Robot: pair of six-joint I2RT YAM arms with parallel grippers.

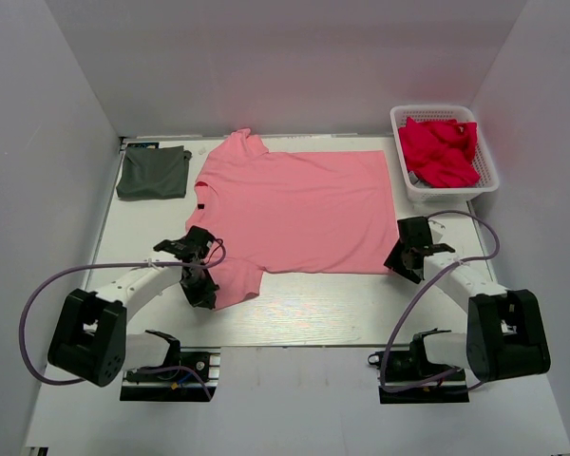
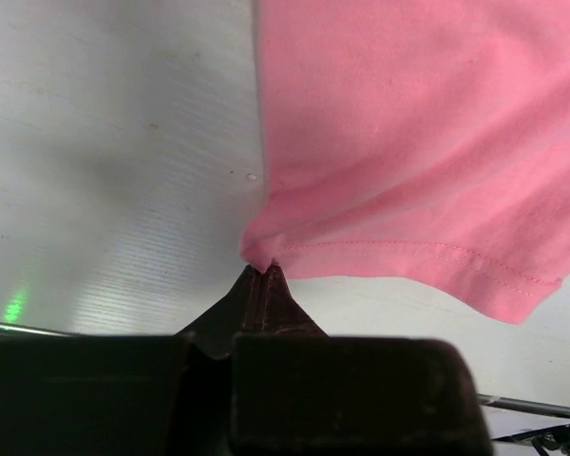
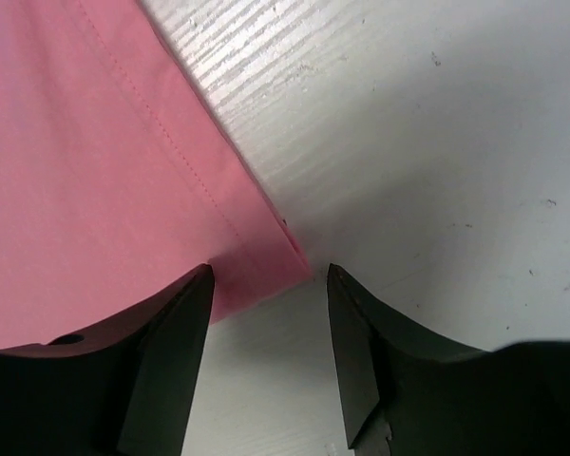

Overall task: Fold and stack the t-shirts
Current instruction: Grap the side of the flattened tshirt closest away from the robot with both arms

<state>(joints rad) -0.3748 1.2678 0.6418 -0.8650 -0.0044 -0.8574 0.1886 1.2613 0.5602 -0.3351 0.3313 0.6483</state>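
My left tool (image 2: pixel 263 274) was clamped shut on a pinch of the salmon-pink t-shirt (image 2: pixel 408 123), close to a stitched hem, with the cloth spreading away ahead of its tips. My right tool (image 3: pixel 266 285) stood open, the shirt's hem corner lying between its fingers (image 3: pixel 171 332) on the bench (image 3: pixel 437 142), not yet squeezed. Only the top view showed the folded dark grey t-shirt (image 1: pixel 153 173) well beyond my left tool, and a white basket (image 1: pixel 451 192) of red cloth (image 1: pixel 442 152) beyond my right.
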